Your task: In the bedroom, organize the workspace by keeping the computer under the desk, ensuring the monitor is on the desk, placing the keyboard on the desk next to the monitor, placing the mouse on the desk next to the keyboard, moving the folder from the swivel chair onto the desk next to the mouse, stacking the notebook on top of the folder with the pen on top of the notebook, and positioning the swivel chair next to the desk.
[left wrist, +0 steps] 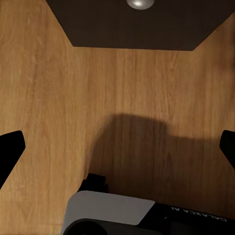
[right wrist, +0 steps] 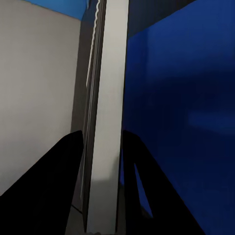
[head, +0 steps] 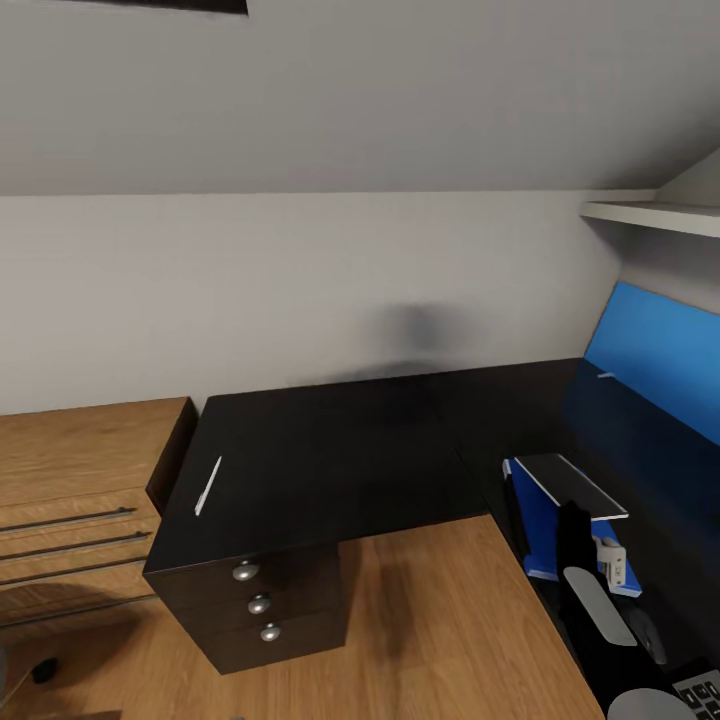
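The notebook (head: 572,483) is being held edge-on between the right fingers (right wrist: 100,161), which are closing on its two faces; it is hovering just above the folder (head: 538,520), which is lying on the counter (head: 340,450) directly beneath those fingers. Judging by this, the folder step is done and the stacking step is underway. The pen (head: 208,486) is lying well apart from the fingers, near the counter's far-left edge, still to be fetched. The left fingers (left wrist: 117,147) are hanging wide open over the floor (left wrist: 58,98), holding nothing. Mouse and keyboard are unclear at the frame's lower-right corner.
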